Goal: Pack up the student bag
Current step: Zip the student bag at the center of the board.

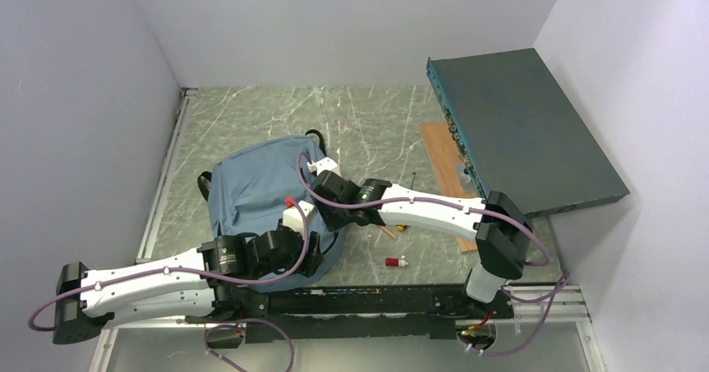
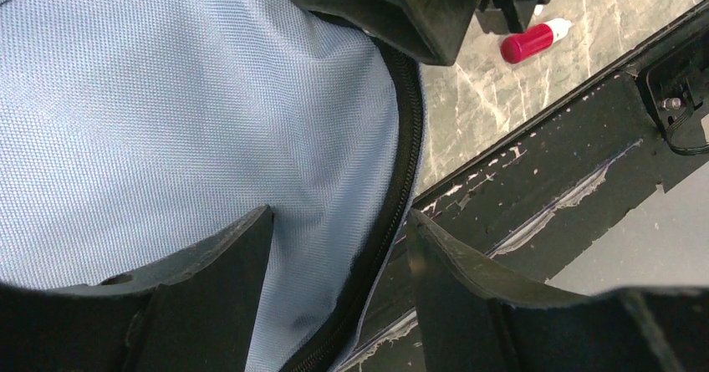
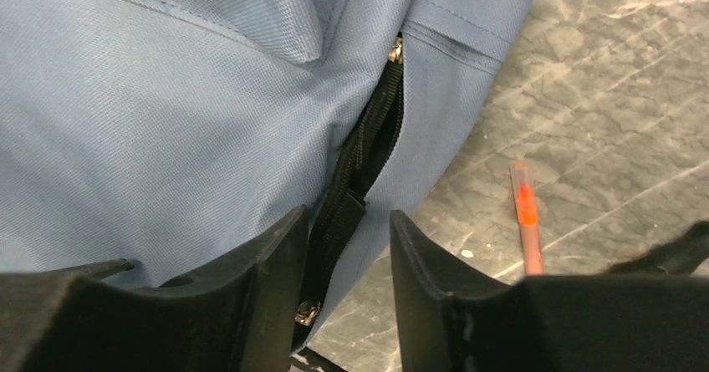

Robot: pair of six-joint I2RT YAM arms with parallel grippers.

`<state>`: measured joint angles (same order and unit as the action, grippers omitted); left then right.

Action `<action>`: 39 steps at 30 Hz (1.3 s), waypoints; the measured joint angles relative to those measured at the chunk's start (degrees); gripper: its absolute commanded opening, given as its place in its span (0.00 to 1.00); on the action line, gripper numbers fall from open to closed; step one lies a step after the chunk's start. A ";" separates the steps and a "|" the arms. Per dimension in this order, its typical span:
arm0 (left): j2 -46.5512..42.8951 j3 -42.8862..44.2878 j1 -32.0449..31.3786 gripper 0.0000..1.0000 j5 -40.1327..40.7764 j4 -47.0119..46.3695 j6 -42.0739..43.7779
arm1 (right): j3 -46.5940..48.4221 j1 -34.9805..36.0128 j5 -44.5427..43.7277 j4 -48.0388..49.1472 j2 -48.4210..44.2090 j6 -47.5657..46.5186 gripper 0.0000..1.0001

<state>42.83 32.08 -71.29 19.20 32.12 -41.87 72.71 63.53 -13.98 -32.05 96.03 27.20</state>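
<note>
We centre our spread right hand [image 3: 347, 213] on the student bag [image 3: 167, 96] zipper [image 3: 372, 142] before pinching; left hand [image 2: 339, 213] spread too.

Top view: near side of student bag [image 1: 251, 184] hidden under left arm [image 1: 167, 276] and right arm [image 1: 435, 209]; fingertips not distinguishable there. Wooden board [image 1: 438, 148] partly covered by dark teal box [image 1: 527, 129] and right arm. Small red bottle [image 1: 395, 262]: detail clear in left wrist view.

Right wrist view: lower end of orange pen [image 3: 527, 217] hidden behind right fingers [image 3: 451, 297]; bag cropped at top and left edges; contact between fingers and zipper [image 3: 368, 150] not determinable.

Left wrist view: bag cropped likewise.
</note>
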 measured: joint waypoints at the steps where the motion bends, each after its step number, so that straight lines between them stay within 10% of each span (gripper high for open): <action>1: 0.00 0.00 0.00 0.65 0.00 0.00 -0.02 | 0.02 0.13 -0.44 -0.31 0.00 0.00 0.37; 39: 2.75 0.09 0.00 0.70 -0.55 -0.11 -0.81 | 0.52 0.81 -3.43 -0.15 -1.66 -1.64 0.00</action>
<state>45.58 32.16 -71.29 18.65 32.01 -42.68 73.23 64.34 -17.41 -32.21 94.37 25.56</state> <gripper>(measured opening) 0.724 0.010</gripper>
